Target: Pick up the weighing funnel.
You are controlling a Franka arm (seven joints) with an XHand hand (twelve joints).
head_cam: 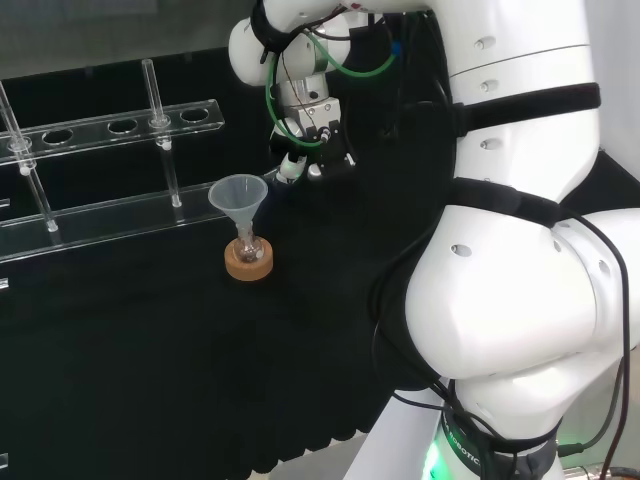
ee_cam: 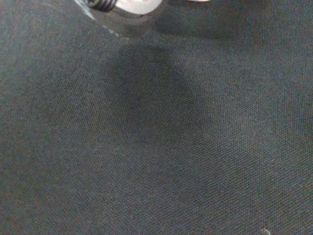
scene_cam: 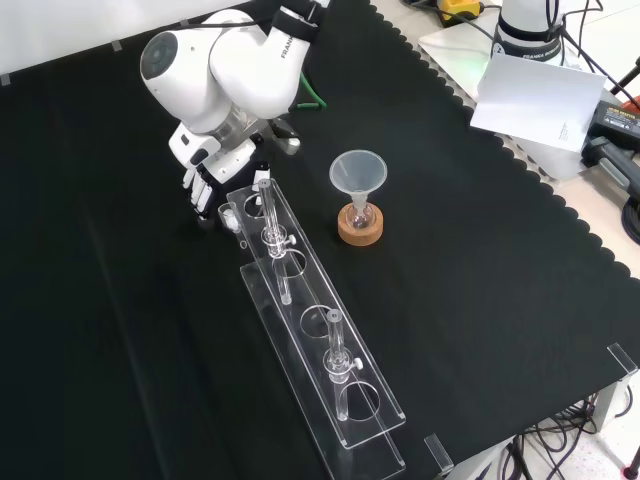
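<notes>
- Head view: the robot hand (head_cam: 312,140) hangs low, just to the right of the funnel (head_cam: 238,193) and a little farther off. It is turned down toward the worktop (head_cam: 150,380), which I judge suits reaching for something small lying flat on the cloth.
- The funnel stands mouth up with its stem in a small flask on a cork ring (head_cam: 248,262), so it is steady and clear of the arm. A clear rack (head_cam: 100,215) runs off to the funnel's left.
- Front view: the robot hand (scene_cam: 205,175) is left of the funnel (scene_cam: 358,172), close to the cloth at the far end of the rack (scene_cam: 310,330).
- A small clear shape (scene_cam: 231,214) sits left of the funnel, just beside the robot hand. It may be the weighing funnel, or only part of the rack; I cannot tell which.
- The robot hand is partly open.
- Wrist view: a blurred pale part of the robot hand (ee_cam: 134,5) shows above dark woven cloth (ee_cam: 156,186) with a soft shadow on it. That fits a camera held close to the worktop, as a low reach would need.
</notes>
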